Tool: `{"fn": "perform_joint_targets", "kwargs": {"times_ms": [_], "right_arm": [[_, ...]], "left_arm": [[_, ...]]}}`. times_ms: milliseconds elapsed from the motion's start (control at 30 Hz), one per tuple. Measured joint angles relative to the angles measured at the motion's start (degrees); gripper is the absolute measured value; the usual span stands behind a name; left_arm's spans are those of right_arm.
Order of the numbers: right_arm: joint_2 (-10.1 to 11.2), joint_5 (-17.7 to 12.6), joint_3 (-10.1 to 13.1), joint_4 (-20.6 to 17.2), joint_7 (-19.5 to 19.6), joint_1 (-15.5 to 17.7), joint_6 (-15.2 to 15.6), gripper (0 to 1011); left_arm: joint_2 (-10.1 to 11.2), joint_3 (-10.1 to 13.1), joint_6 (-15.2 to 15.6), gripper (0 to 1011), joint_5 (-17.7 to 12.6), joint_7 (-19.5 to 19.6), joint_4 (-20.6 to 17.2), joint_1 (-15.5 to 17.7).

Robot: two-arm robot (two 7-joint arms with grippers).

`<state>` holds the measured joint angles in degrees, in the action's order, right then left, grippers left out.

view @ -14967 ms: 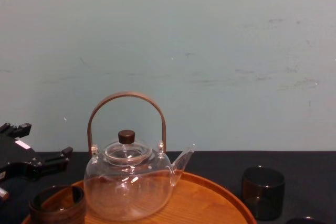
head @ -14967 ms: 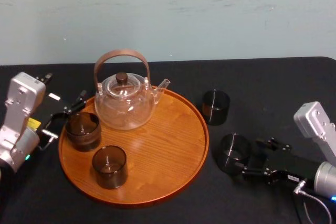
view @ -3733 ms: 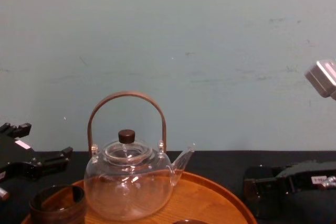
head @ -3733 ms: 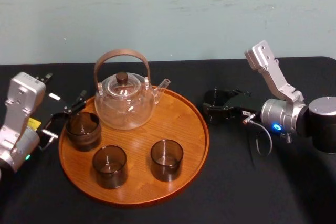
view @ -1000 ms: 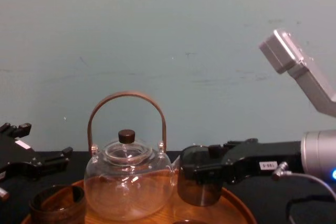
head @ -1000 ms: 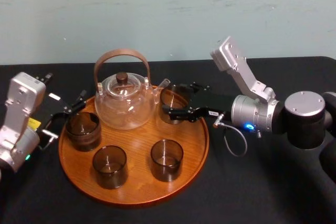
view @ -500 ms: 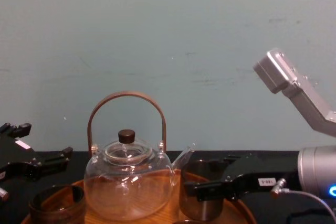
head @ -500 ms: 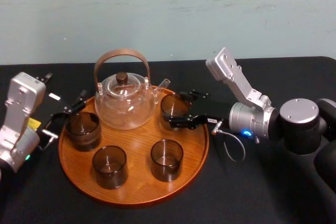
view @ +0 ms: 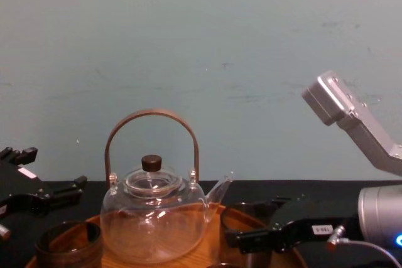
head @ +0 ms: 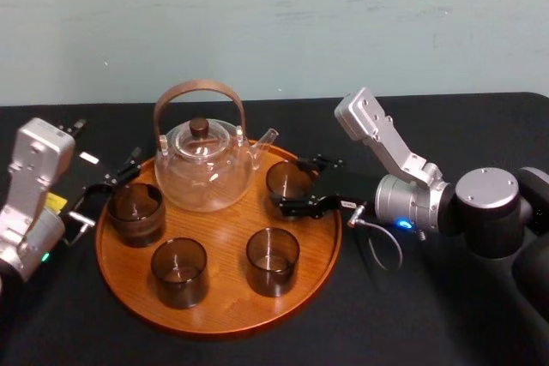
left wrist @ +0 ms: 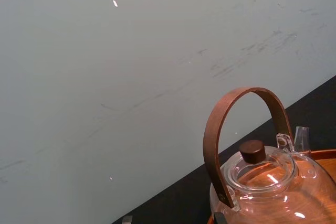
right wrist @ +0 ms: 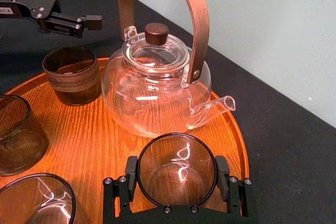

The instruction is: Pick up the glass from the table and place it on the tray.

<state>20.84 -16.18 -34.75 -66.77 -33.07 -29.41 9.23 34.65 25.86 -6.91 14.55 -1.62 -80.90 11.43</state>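
Glass (head: 287, 180): short, round, straight-walled, smoky brown and see-through, upright with mouth up. Set on the tray (head: 225, 319), just right of centre in the head view, near the tray's right rim and just beside the spout of the teapot (head: 204, 169), apart from it. Clasped between the two black fingers of the right gripper (head: 290, 183), closed against its sides, one finger above it in the frame and one below, the arm reaching in from the right edge over the table (head: 412, 332). Looked into from above at bottom centre of the right wrist view: rim a full dark ring, bright glints inside, orange wood showing through, a pad (right wrist: 131, 174) tight at each side. Seen side-on in the chest view, low and right of centre, dim and partly behind one finger. Three more cups (head: 179, 272) on the left and lower parts of the tray. Left gripper (head: 110, 188) at the left edge of the head view, just off the tray's rim, spread wide, holding nothing. At lower right of the left wrist view, the teapot's brown handle and knob against a pale wall (left wrist: 131, 51).
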Motion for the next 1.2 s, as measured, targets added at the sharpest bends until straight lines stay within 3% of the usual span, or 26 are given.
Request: {"fn": "perform_joint_targets", "kwargs": {"times_ms": [567,800,1200], "right_arm": [[0.0,1.0,0.1,-0.3,0.1,0.3,0.3,900],[0.0,0.8,0.1,-0.3,0.1,0.3,0.3,1002],[0.0,0.7,0.1,-0.3,0.0,0.3,0.3,1002]], "left_arm": [[0.0,0.0,0.0,1001,0.0,0.0,0.0,0.0],[0.0,0.0,0.0,1001,0.0,0.0,0.0,0.0],[0.0,0.0,0.0,1002,0.0,0.0,0.0,0.0]]}}
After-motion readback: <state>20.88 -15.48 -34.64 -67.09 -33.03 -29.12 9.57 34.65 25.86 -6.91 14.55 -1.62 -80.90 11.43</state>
